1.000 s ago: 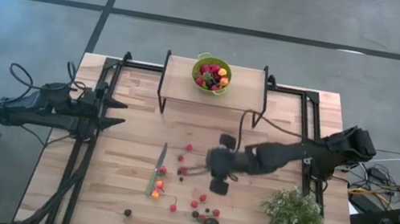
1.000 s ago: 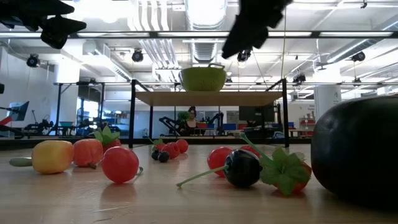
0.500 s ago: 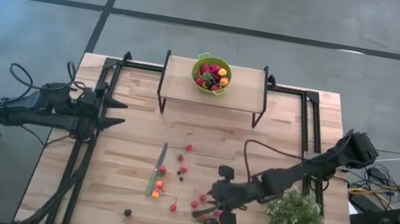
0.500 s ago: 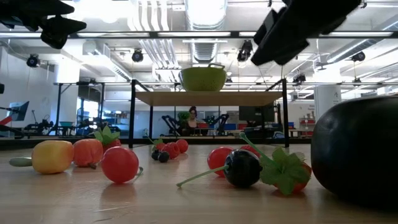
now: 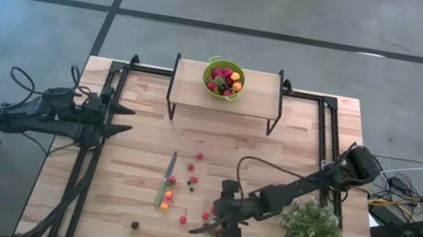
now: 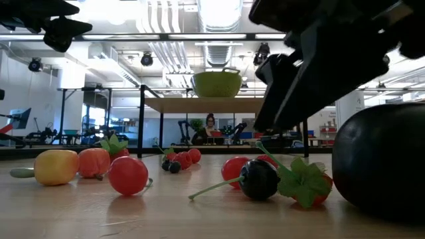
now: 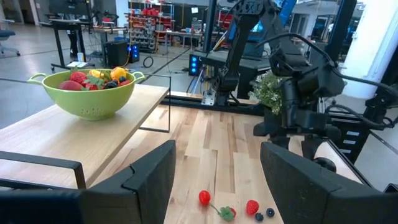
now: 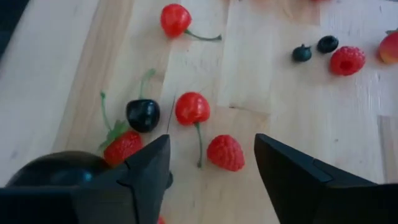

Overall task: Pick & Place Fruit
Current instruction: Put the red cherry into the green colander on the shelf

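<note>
The right gripper (image 8: 211, 180) hung with fingers (image 8: 146, 174) apart above a raspberry (image 8: 225, 152), red cherry (image 8: 192, 107), black cherry (image 8: 143, 115) and strawberry (image 8: 122, 147) on the tabletop (image 8: 50, 74).

**Fruit and fixtures, counted**

On the wooden surface (image 5: 136, 158) two dark arms work, one hand (image 5: 115, 118) at the left edge, one hand (image 5: 209, 224) low over the loose fruit. The right wrist view shows two red cherries (image 8: 192, 107), one black cherry (image 8: 143, 115), one strawberry (image 8: 225, 152), two blueberries (image 8: 328, 43), two raspberries (image 8: 346, 60) and one big dark round fruit (image 8: 56, 169). Elsewhere: one green colander (image 5: 224, 78) of fruit, one green-handled knife (image 5: 167, 178), one bushy plant (image 5: 311, 228).
</note>
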Robot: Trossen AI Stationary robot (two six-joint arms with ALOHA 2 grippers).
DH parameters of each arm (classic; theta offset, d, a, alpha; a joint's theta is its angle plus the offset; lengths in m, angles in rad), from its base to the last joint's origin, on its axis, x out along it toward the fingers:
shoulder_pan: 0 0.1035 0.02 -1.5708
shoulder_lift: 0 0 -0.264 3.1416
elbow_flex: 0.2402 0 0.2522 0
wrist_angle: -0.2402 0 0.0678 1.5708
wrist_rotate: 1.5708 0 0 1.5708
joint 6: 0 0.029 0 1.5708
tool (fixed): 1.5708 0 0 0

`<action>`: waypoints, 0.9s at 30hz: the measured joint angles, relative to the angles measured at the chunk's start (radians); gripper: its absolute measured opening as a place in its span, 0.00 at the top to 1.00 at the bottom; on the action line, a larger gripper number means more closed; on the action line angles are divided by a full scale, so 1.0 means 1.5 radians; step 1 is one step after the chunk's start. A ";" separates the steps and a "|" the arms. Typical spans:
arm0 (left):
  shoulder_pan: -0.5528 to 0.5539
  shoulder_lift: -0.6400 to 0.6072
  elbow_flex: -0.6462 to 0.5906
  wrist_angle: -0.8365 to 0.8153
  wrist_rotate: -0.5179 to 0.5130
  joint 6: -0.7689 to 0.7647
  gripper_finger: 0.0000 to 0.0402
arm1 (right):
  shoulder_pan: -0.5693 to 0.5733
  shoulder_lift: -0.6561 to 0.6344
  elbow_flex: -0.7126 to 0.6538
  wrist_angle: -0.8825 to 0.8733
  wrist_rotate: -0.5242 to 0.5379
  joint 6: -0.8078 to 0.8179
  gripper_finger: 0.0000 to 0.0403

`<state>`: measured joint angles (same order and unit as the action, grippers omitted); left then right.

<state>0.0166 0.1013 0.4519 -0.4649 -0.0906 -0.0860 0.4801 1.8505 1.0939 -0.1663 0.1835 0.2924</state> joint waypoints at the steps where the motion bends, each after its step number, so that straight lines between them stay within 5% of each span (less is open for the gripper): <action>1: 0.000 0.000 0.000 0.000 0.000 0.000 0.40 | 0.000 0.009 0.007 0.003 0.000 0.000 0.41; 8: 0.000 0.000 0.000 0.000 0.000 0.000 0.40 | -0.004 0.048 0.014 0.007 0.030 -0.002 0.40; 27: 0.000 0.000 0.000 0.000 0.000 0.000 0.40 | -0.009 0.078 0.001 0.011 0.034 0.035 0.63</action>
<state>0.0166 0.1013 0.4519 -0.4656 -0.0905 -0.0860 0.4671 1.9682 1.0946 -0.1493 0.2344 0.3448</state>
